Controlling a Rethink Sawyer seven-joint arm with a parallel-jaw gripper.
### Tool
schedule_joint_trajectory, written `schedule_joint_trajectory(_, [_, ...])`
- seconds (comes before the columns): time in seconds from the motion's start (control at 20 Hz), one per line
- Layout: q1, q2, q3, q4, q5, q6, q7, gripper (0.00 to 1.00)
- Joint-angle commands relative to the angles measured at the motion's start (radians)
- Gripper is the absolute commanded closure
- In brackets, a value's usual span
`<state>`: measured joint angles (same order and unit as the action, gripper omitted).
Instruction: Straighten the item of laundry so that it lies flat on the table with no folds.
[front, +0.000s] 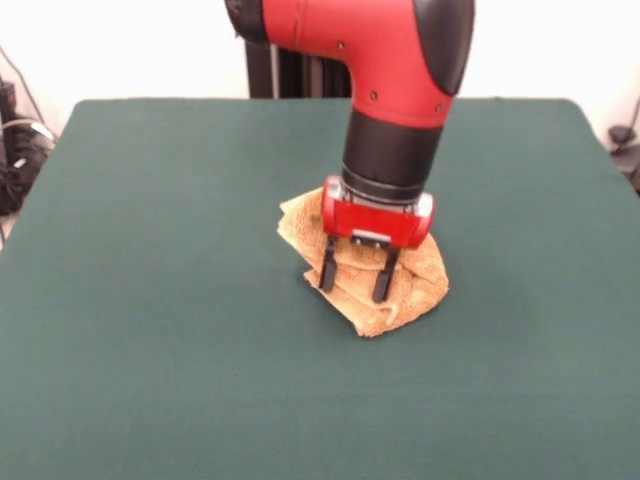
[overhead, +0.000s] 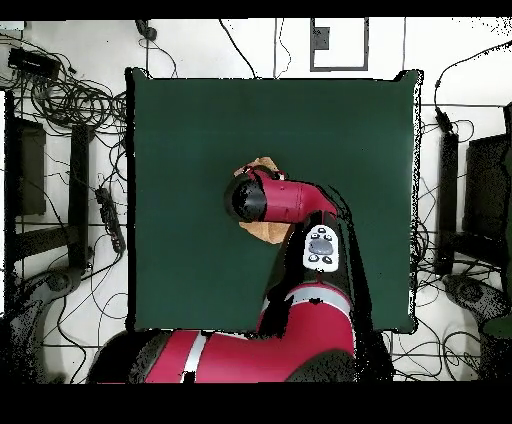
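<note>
Near the middle of the dark green table (front: 150, 330), a Sawyer arm's gripper (front: 354, 282) hangs directly over a crumpled orange-tan towel (front: 415, 280), its two black fingers (front: 384, 277) spread apart and pointing down, with nothing between them. In the front view the fingertips appear level with the cloth's upper folds; whether they actually touch it cannot be made out. The towel lies bunched in a lumpy heap, layers doubled over one another and a folded corner jutting toward the camera. From overhead, the arm covers most of the towel (overhead: 263, 164), leaving only edges showing on either side of the wrist. The terry cloth looks light, soft and limp: it will likely sag and drape when lifted rather than hold any shape, and its pile should offer the fingers good friction. A sensible hold would be a single outer layer at an exposed corner or hemmed edge, not the thick middle of the pile, so the folds can be drawn open.
</note>
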<state>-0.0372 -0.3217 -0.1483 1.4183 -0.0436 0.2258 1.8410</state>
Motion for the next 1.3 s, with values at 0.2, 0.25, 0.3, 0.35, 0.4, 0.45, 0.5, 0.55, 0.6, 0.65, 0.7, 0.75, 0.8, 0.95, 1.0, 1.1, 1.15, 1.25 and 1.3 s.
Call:
schedule_joint_trajectory(0.2, [0.016, 0.139, 0.154, -0.034, 0.021, -0.137, 0.150, 0.00])
schedule_joint_trajectory(0.25, [0.013, 0.145, 0.159, -0.034, 0.021, -0.145, 0.150, 0.00])
schedule_joint_trajectory(0.3, [0.012, 0.148, 0.161, -0.036, 0.019, -0.146, 0.146, 0.00])
schedule_joint_trajectory(0.35, [0.010, 0.151, 0.162, -0.039, 0.017, -0.147, 0.141, 0.00])
schedule_joint_trajectory(0.4, [0.008, 0.152, 0.165, -0.041, 0.014, -0.140, 0.134, 0.00])
schedule_joint_trajectory(0.45, [0.010, 0.153, 0.161, -0.047, 0.010, -0.140, 0.129, 0.00])
schedule_joint_trajectory(0.5, [0.015, 0.154, 0.154, -0.051, 0.011, -0.140, 0.131, 0.00])
schedule_joint_trajectory(0.55, [0.021, 0.156, 0.147, -0.055, 0.012, -0.140, 0.133, 0.00])
schedule_joint_trajectory(0.6, [0.026, 0.157, 0.139, -0.058, 0.013, -0.140, 0.134, 1.00])
schedule_joint_trajectory(0.65, [0.029, 0.157, 0.134, -0.060, 0.013, -0.141, 0.136, 1.00])
schedule_joint_trajectory(0.7, [0.033, 0.158, 0.129, -0.063, 0.015, -0.140, 0.139, 1.00])
schedule_joint_trajectory(0.75, [0.034, 0.158, 0.127, -0.063, 0.014, -0.140, 0.140, 1.00])
schedule_joint_trajectory(0.8, [0.036, 0.159, 0.124, -0.066, 0.014, -0.139, 0.141, 1.00])
schedule_joint_trajectory(0.95, [0.045, 0.159, 0.114, -0.065, 0.015, -0.141, 0.145, 1.00])
schedule_joint_trajectory(1.0, [0.047, 0.159, 0.111, -0.065, 0.015, -0.143, 0.147, 1.00])
schedule_joint_trajectory(1.1, [0.056, 0.161, 0.098, -0.067, 0.015, -0.159, 0.153, 1.00])
schedule_joint_trajectory(1.15, [0.062, 0.155, 0.089, -0.064, 0.017, -0.162, 0.159, 1.00])
schedule_joint_trajectory(1.25, [0.049, 0.136, 0.104, -0.048, 0.016, -0.129, 0.149, 1.00])
schedule_joint_trajectory(1.3, [0.049, 0.126, 0.103, -0.041, 0.017, -0.124, 0.150, 1.00])
